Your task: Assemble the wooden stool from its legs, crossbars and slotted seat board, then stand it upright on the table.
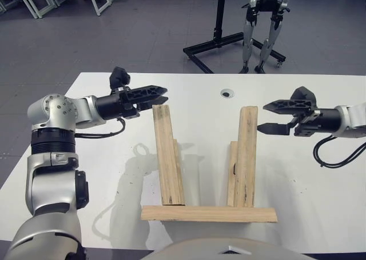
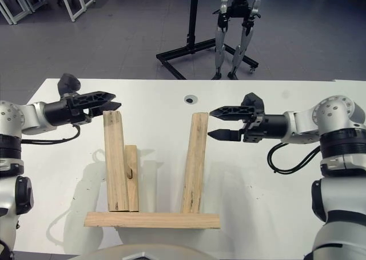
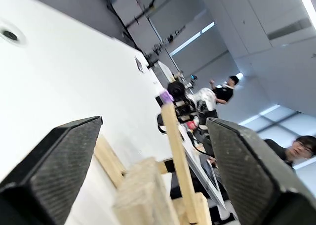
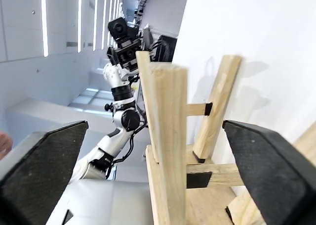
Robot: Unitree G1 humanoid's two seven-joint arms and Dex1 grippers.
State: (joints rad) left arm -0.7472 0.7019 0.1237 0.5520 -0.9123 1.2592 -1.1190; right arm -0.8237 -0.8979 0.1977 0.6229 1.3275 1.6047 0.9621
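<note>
Your stool (image 2: pixel 151 220) lies on its side on the tabletop (image 1: pixel 309 180), seat board (image 1: pixel 209 214) nearest you and legs pointing away, so it looks assembled but not yet stood up. Your left gripper (image 1: pixel 162 95) sits just beside the far end of the left leg (image 1: pixel 166 157), your right gripper (image 1: pixel 262 117) just beside the right leg (image 1: pixel 247 154), both with jaws spread and empty. I judge they flank the 2 leg ends on the way to the seat board's ends, so you can tip the stool upright evenly.
</note>
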